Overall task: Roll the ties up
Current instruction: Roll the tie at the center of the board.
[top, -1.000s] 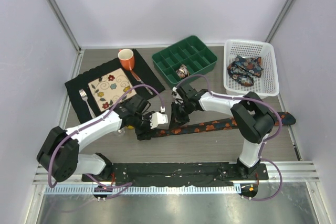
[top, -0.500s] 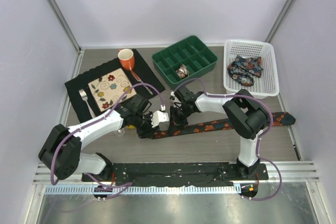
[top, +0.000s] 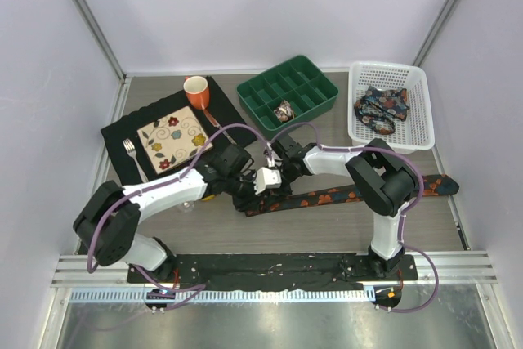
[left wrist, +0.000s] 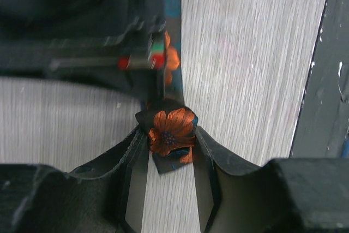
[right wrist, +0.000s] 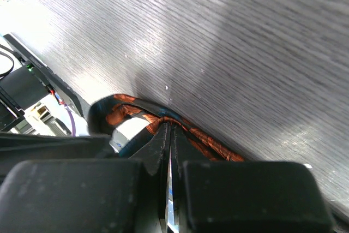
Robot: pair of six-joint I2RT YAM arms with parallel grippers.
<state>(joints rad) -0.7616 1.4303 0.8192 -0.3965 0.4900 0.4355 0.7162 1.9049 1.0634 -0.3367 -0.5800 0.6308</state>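
While I watch from above, the tie (top: 351,194) lies stretched across the table, its near end bunched between the left gripper (top: 263,181) and the right gripper (top: 278,176), which sit just beside each other. A second tie sits in the white basket (top: 409,132), and a rolled one in the green tray (top: 315,91).

In the left wrist view, my fingers (left wrist: 136,154) stand narrow, closing around a small fold of the fabric with an orange flower on it.

In the right wrist view, the jaws are pressed together with thin fabric caught at their tips.

I judge the cloth light, limp and slippery, so it is best held at the coil's edge. I can read no label or writing.
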